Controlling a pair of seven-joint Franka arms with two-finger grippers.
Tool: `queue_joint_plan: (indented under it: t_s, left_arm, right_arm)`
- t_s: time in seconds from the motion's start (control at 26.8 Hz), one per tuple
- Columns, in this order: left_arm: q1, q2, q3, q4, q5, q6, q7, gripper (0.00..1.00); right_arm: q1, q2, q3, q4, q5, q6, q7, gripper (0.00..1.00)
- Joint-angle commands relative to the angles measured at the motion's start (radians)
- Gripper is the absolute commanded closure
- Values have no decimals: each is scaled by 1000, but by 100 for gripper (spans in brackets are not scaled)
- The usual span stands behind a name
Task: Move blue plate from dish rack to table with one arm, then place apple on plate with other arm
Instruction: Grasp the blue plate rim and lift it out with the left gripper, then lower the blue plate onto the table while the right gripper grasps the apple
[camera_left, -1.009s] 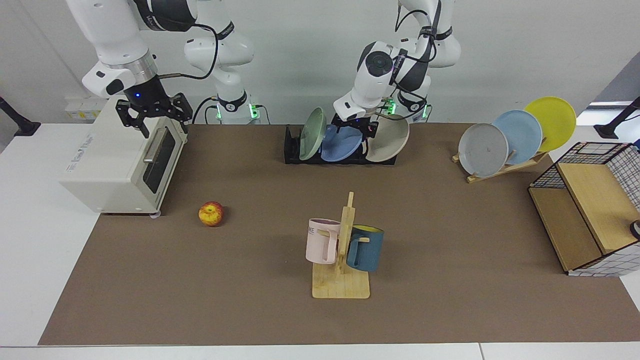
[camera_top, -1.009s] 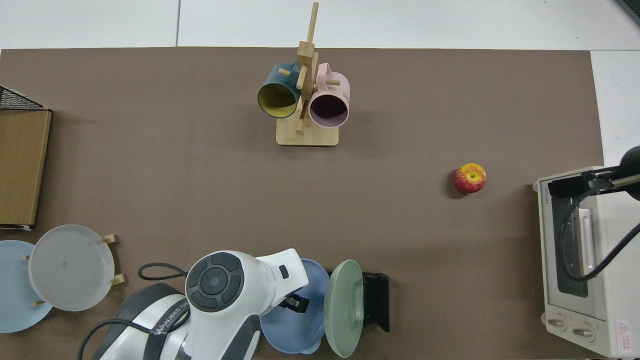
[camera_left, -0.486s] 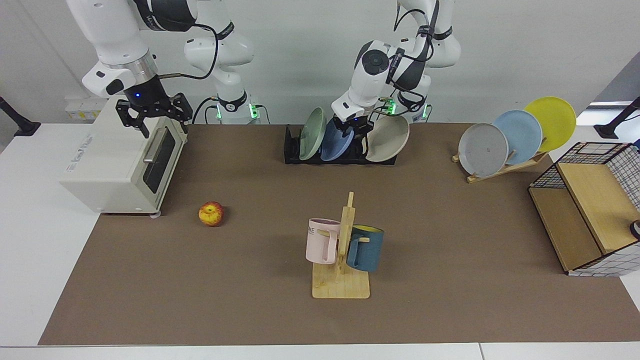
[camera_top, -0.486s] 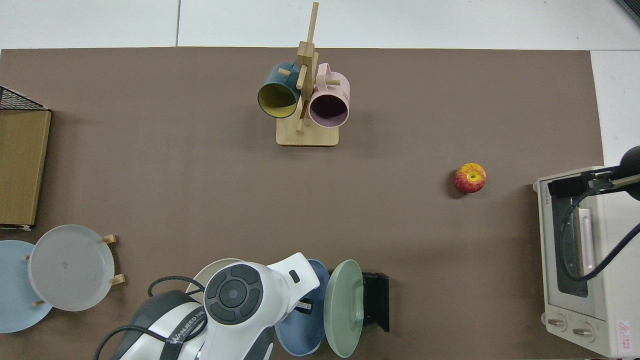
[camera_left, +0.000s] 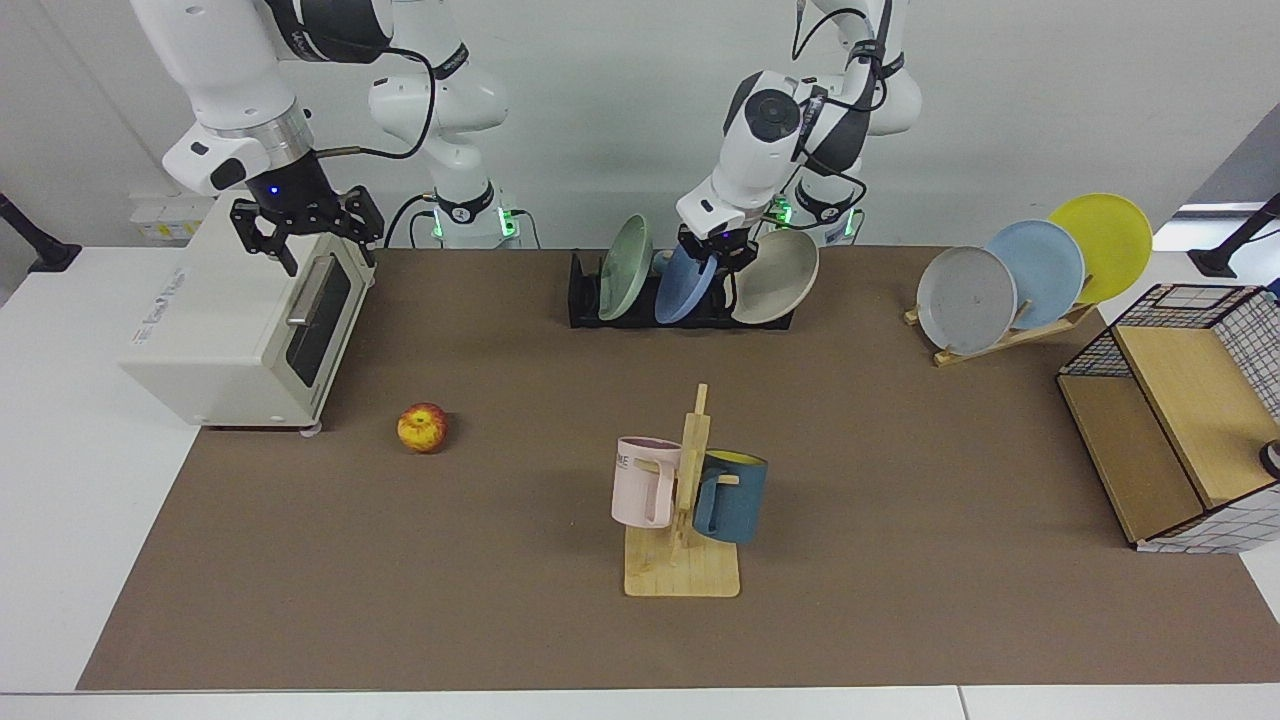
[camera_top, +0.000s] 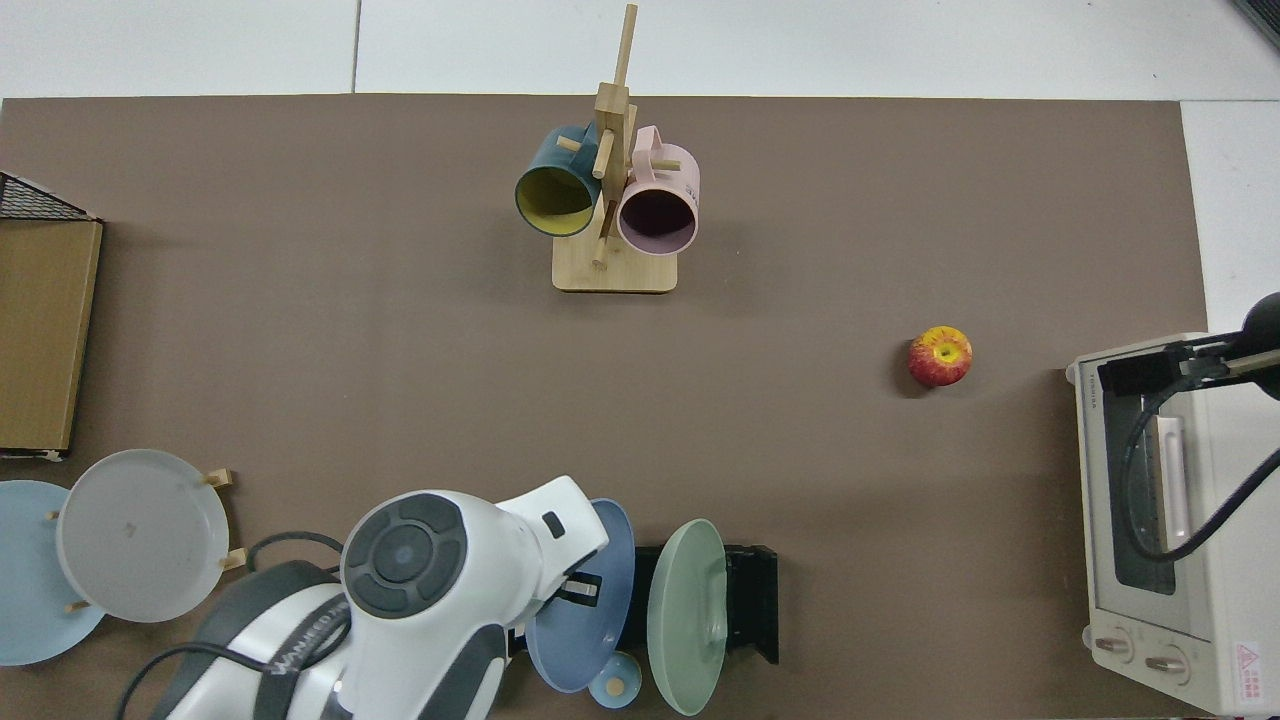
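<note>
Right claw (camera_left: 305, 228): hangs above the front edge of the white toaster oven (camera_left: 240, 320) at the far left of the bench (camera_left: 900, 600); fingers spread, holding nothing. This arm waits, and looks unchanged over the last second.

Apple (camera_left: 422, 427): small, round, red with yellow patches. Rests on the brown mat near the oven's front corner, well apart from every plate. Not moved in the last second.

Dish rack (camera_left: 585, 300): low, black, slotted, at the far middle of the bench. Holds a green plate (camera_left: 623, 268) at its left and a beige plate (camera_left: 775, 275) at its right.

Blue plate (camera_left: 685, 285): round, matte, periwinkle, shallow rim. It stands in the rack between the green and beige plates. A second ago it leaned low and broad-faced toward the camera; it now stands steeper and a little to the right, more edge-on. In the top view (camera_top: 585, 600) a gap shows between it and the green plate.

Left claw (camera_left: 716, 246): at the plate's upper rim, pinching it as far as the views show. Its wrist has risen over the last second.

Judgement: the lift out of the rack appears to be starting; the plate's lower edge looks still seated in the slots, so the first step is unfinished and the apple step not begun.
</note>
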Motion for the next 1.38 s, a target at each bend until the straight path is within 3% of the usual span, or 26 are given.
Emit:
queue_joint_plan:
  t_s: [0.0,0.22,0.45,0.75,0.93,1.05,1.23,1.35]
  left_arm:
    - [16,10,98,99,18,-89,35,100]
    - [18,108,158,216,3,-54,54,100]
    - [21,216,220,245,-2,113,89,100]
    - [62,398,240,303,-155,182,291,100]
    - [110,437,244,349,-297,130,384,100]
    - [110,443,250,349,-311,124,387,100]
    - [99,484,238,340,-328,139,393,100]
    - [94,513,224,340,-348,159,394,100]
  right_arm:
    - [-15,-8,7,-1,-4,-6,-4,0]
    - [0,-11,11,-30,-4,2,-16,0]
    - [3,-39,14,-153,38,166,-42,0]
    - [-4,39,13,-165,38,249,-45,0]
    - [-10,110,13,-168,35,319,-44,0]
    - [-10,144,13,-185,35,344,-45,0]
    - [-3,179,13,-262,35,499,-44,0]
    - [2,222,13,-264,35,531,-45,0]
